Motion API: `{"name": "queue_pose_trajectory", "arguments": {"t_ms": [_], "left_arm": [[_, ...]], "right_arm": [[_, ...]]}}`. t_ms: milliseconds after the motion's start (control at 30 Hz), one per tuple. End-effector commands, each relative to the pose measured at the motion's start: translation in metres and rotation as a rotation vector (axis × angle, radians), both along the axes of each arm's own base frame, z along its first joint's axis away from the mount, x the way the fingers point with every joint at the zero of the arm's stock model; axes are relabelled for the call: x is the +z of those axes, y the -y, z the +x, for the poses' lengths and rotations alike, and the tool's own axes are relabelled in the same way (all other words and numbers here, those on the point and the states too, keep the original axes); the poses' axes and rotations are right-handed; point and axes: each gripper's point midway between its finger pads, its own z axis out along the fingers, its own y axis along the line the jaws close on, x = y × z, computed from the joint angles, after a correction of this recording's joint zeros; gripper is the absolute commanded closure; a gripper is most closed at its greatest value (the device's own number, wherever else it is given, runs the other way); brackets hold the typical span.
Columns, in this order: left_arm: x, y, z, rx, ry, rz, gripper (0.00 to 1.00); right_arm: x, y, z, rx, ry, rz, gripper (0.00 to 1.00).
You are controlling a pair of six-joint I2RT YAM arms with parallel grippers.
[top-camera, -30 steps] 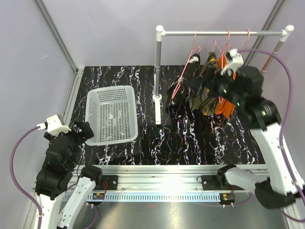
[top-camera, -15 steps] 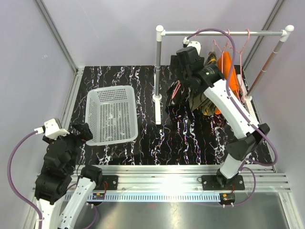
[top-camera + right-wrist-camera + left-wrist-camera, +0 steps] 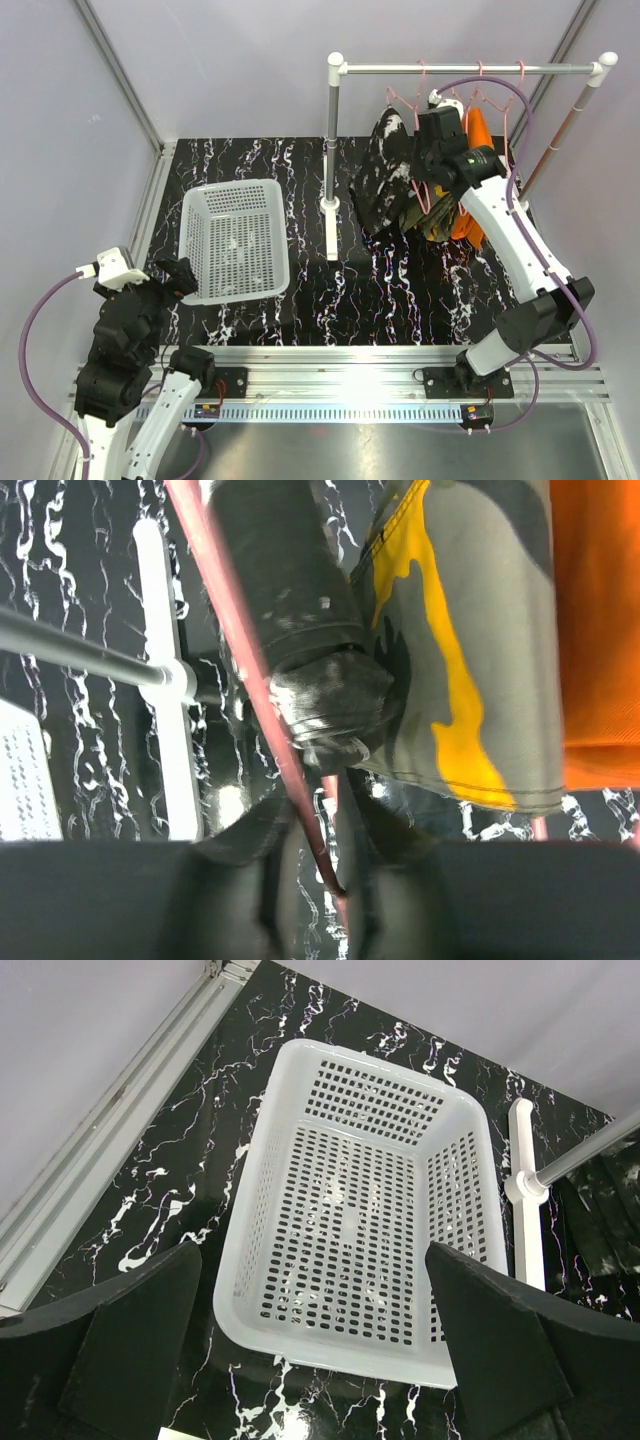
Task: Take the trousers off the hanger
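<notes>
As I look from above, the black white-veined marble tabletop [image 3: 420, 290] meets lilac walls [image 3: 250, 70]; dark blackish trousers [image 3: 385, 170], olive-grey camouflage trousers [image 3: 436, 216] and bright orange trousers [image 3: 467, 225] hang from pink wire hangers [image 3: 397, 97]. Left wrist: the left gripper [image 3: 315, 1340] is spread wide over a white perforated basket [image 3: 380, 1060]. Right wrist: the right gripper [image 3: 310, 880] is narrow around a hanger wire; whether it is clamped I cannot tell.

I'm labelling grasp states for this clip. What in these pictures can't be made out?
Right gripper: blurred at the right wrist view's bottom edge, covered by the right arm in the top view; whether it clamps the pink hanger is unclear.
Orange trousers: cut by the right wrist view's right edge, mostly behind that arm from above.
Dark trousers: their hold on a hanger is too small in the top view.
</notes>
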Motion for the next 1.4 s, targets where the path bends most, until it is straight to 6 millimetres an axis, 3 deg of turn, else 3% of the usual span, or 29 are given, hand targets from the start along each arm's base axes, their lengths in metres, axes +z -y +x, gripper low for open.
{"name": "queue_pose_trajectory", "arguments": {"t_ms": [0, 100, 267, 367, 567, 800, 1033, 1200, 1367], "left_arm": [[0.012, 0.006, 0.005, -0.028, 0.056, -0.015, 0.01], [0.011, 0.006, 0.006, -0.03, 0.052, -0.012, 0.01], [0.012, 0.007, 0.005, -0.033, 0.057, -0.014, 0.01], [0.012, 0.007, 0.005, -0.035, 0.058, -0.014, 0.01], [0.015, 0.014, 0.009, -0.073, 0.046, -0.005, 0.01], [0.033, 0.047, 0.022, -0.238, 0.042, -0.026, 0.01], [0.073, 0.084, 0.031, -0.429, 0.175, -0.068, 0.01], [0.08, 0.128, 0.041, -0.652, 0.199, -0.11, 0.01], [0.1, 0.141, 0.049, -0.699, 0.261, -0.16, 0.01]], "right_arm": [[0.03, -0.017, 0.002, 0.114, 0.101, 0.083, 0.81], [0.032, -0.014, 0.006, 0.122, 0.104, 0.043, 1.0], [0.031, -0.008, 0.015, 0.114, 0.111, -0.025, 1.0], [0.043, -0.008, 0.016, 0.127, 0.146, -0.03, 1.0], [0.096, -0.008, 0.011, 0.169, 0.344, -0.003, 1.0], [0.154, -0.003, 0.009, 0.152, 0.526, 0.016, 1.0], [0.185, -0.011, -0.001, 0.201, 0.599, 0.083, 1.0], [0.204, -0.011, -0.018, 0.227, 0.673, 0.129, 1.0], [0.211, -0.008, -0.026, 0.227, 0.706, 0.139, 1.0]]}}
